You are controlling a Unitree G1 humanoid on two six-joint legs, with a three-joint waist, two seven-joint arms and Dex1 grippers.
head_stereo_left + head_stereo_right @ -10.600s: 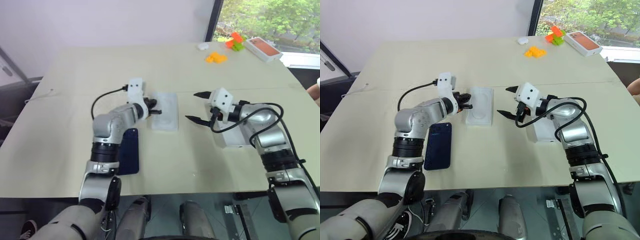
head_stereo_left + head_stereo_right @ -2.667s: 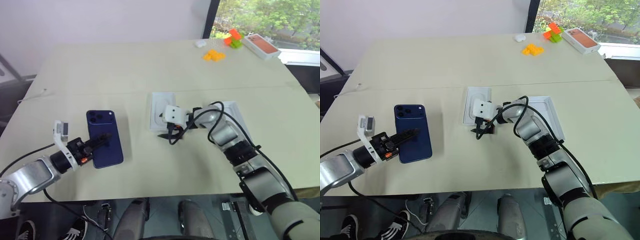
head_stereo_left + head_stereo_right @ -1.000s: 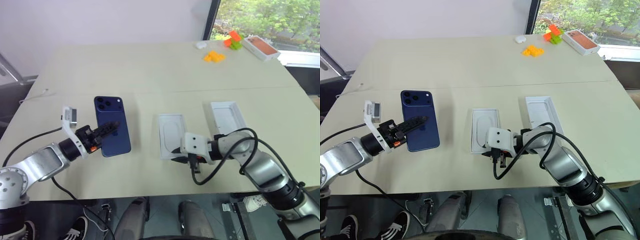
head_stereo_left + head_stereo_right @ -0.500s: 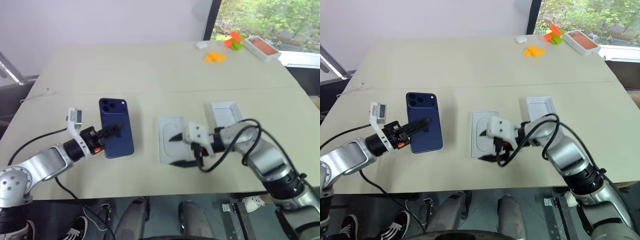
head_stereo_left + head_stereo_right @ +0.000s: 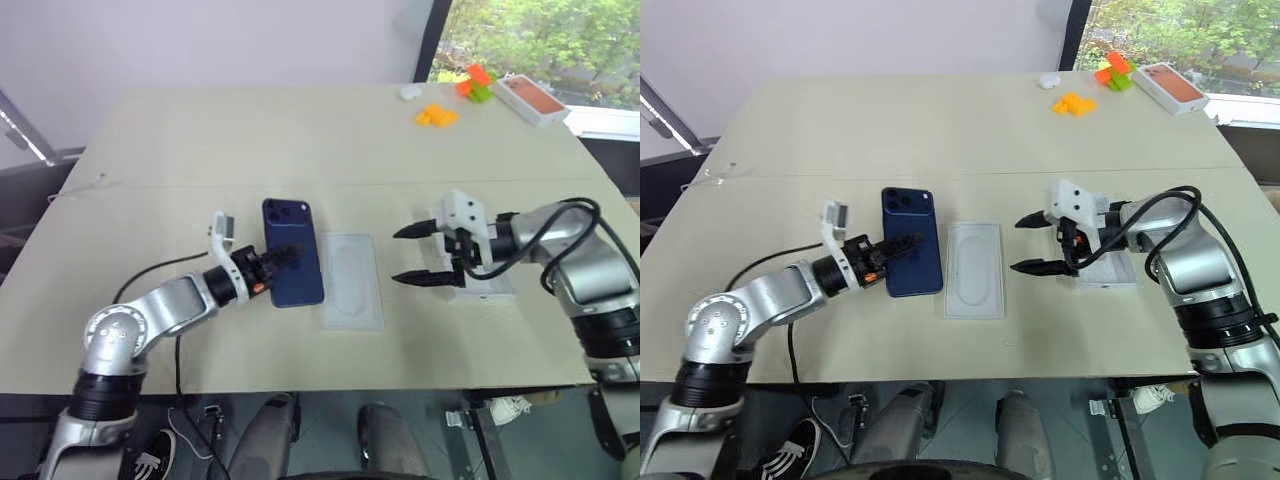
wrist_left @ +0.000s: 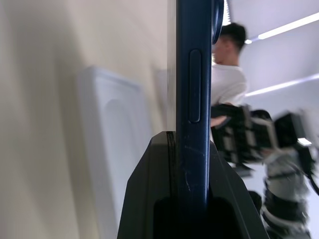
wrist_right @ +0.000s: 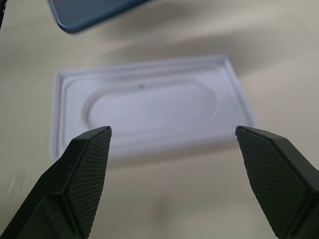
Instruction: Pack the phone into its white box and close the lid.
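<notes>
Daylight enters from the window (image 5: 530, 40) at the far right corner and lights the beige worktop (image 5: 300, 140) evenly and brightly, without glare. Shadows are soft: a faint one lies on the worktop beside the phone (image 5: 292, 266). Both head views are sharp to the edges. In the left wrist view the phone's edge is crisp, while the person (image 6: 227, 74) behind is smeared. In the right wrist view the white box base looks slightly soft.

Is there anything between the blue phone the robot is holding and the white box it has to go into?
No. The flat white box base lies on the table right beside the phone, held by the left gripper. The open right gripper hovers beside that box.
</notes>
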